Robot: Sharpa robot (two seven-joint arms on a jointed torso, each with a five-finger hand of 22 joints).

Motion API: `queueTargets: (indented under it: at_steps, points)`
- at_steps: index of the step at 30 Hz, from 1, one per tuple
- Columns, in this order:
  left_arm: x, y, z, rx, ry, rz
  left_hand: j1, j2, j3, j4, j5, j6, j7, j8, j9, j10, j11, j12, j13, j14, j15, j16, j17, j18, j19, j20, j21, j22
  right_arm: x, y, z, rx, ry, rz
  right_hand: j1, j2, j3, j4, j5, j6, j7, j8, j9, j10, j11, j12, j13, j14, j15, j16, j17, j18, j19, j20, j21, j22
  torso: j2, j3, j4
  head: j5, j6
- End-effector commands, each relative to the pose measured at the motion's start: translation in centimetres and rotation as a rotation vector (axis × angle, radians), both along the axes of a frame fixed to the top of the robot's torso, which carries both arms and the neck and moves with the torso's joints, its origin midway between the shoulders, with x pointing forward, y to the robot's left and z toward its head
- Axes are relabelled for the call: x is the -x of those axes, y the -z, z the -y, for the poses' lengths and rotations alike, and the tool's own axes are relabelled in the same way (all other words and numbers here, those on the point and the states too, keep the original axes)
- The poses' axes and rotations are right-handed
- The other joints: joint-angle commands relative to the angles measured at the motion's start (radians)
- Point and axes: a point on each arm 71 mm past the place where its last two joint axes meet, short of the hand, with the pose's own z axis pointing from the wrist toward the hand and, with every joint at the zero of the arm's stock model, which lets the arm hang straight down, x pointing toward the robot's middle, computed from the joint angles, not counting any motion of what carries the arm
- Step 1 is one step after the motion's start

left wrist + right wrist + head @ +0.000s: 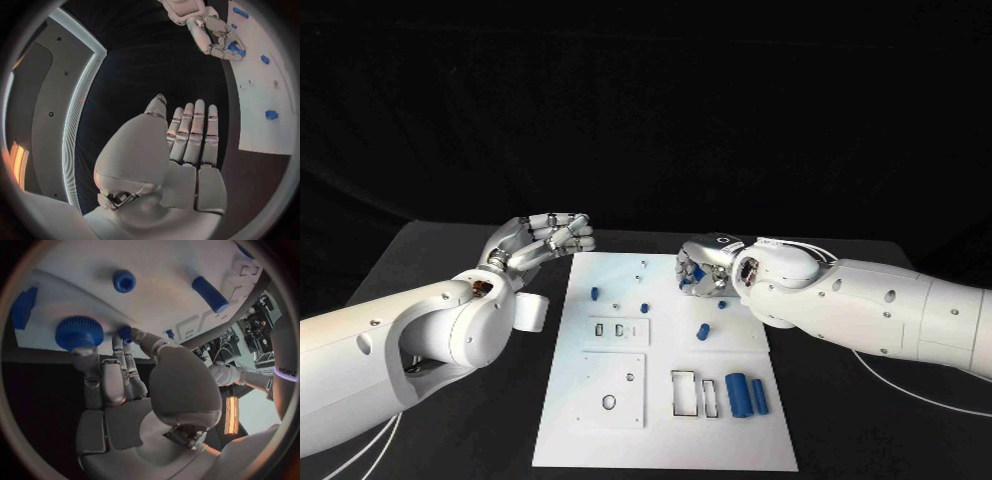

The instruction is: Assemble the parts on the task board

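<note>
Black table (473, 250) under a black backdrop; the white task board (668, 420) lies in the middle of it, long side running away from the robot; blue parts sit on the board: two cylinders (749, 396) side by side near the right edge beside a rectangular cutout (694, 393), one short tilted piece (705, 330) mid-board, small pegs (594, 293) toward the far left part; a white inset plate with an oval hole (612, 390) at the near left, a smaller slotted inset (617, 330) above it.

Left hand (548, 238) hangs off the board's far left corner over the table, holding nothing; wrist view shows its fingers (194, 130) straight and side by side, released.

Right hand (701, 268) is at the board's far right edge; in its wrist view the fingertips (128, 335) touch a small blue part (125, 333) on the board, next to a blue knurled knob (79, 332); whether it actually grasps the part I cannot tell.
</note>
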Motion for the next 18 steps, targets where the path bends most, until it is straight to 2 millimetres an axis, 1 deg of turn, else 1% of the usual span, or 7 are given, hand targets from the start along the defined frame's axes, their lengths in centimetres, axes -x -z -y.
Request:
queueTargets:
  at_steps: [1,3,5,10,18]
  points:
    - [0.0,-0.1,0.2,0.014,0.023,-0.007,0.004,-0.006,-0.001,0.005,0.001,-0.001,0.004,-0.001,0.001,0.003,0.003,-0.005,0.000,-0.001,0.002,-0.003,0.001,0.006,0.003,0.000,0.000,-0.001,0.1,-0.3,0.0,-0.042,0.006,0.054,0.020,0.015,0.010,-0.002,-0.010,0.009,-0.002,0.009,0.011,0.018,-0.011,0.006,0.011,0.029,-0.008,0.005,-0.001,-0.017,0.002,-0.006,0.007,0.010,0.002,-0.0008,-0.0011,0.000,0.001]
    - [0.0,-0.1,0.2,0.014,0.023,-0.008,0.004,-0.006,-0.001,0.005,0.001,-0.001,0.004,-0.001,0.001,0.003,0.003,-0.006,0.000,-0.002,0.002,-0.004,0.001,0.006,0.004,0.000,0.000,-0.002,0.1,-0.6,0.0,-0.061,0.015,0.080,0.025,0.016,0.017,-0.005,-0.012,0.011,-0.004,0.014,0.019,0.023,-0.012,0.004,0.015,0.029,-0.010,0.006,-0.003,-0.017,0.002,-0.009,0.009,0.013,0.003,-0.0009,-0.0009,0.000,0.003]
    - [0.0,-0.1,0.1,0.014,0.022,-0.010,0.004,-0.006,-0.001,0.005,0.001,-0.001,0.004,-0.001,0.001,0.003,0.003,-0.006,0.000,-0.002,0.002,-0.004,0.001,0.006,0.004,0.000,0.000,-0.002,0.2,-0.8,0.1,-0.083,0.028,0.109,0.037,0.015,0.031,-0.014,-0.018,0.007,-0.001,0.016,0.027,0.023,-0.013,0.000,0.018,0.027,-0.011,0.003,-0.011,-0.016,-0.004,-0.011,0.007,0.010,0.004,-0.0011,-0.0001,0.000,0.004]
    - [-0.1,0.0,0.0,0.016,0.017,-0.014,0.004,-0.006,-0.001,0.005,0.001,-0.001,0.004,-0.001,0.001,0.003,0.003,-0.006,0.000,-0.002,0.002,-0.004,0.001,0.006,0.004,0.000,0.000,-0.002,0.4,-1.6,-0.2,-0.134,0.044,0.163,0.039,0.015,0.037,-0.016,-0.021,0.007,-0.001,0.018,0.032,0.025,-0.012,-0.001,0.021,0.027,-0.011,0.007,-0.007,-0.018,-0.001,-0.012,0.013,0.018,0.006,-0.0022,0.0009,-0.002,0.008]
    - [-0.3,0.0,-0.1,0.018,0.012,-0.017,0.004,-0.006,-0.001,0.005,0.001,-0.001,0.004,-0.001,0.001,0.003,0.003,-0.006,0.000,-0.002,0.002,-0.004,0.001,0.006,0.004,0.000,0.000,-0.002,0.2,-2.3,-1.5,-0.180,0.043,0.209,0.042,0.013,0.047,-0.019,-0.020,0.006,-0.001,0.019,0.038,0.027,-0.013,-0.004,0.024,0.028,-0.012,0.010,-0.006,-0.018,0.000,-0.012,0.017,0.024,0.010,-0.0027,0.0040,-0.004,0.014]
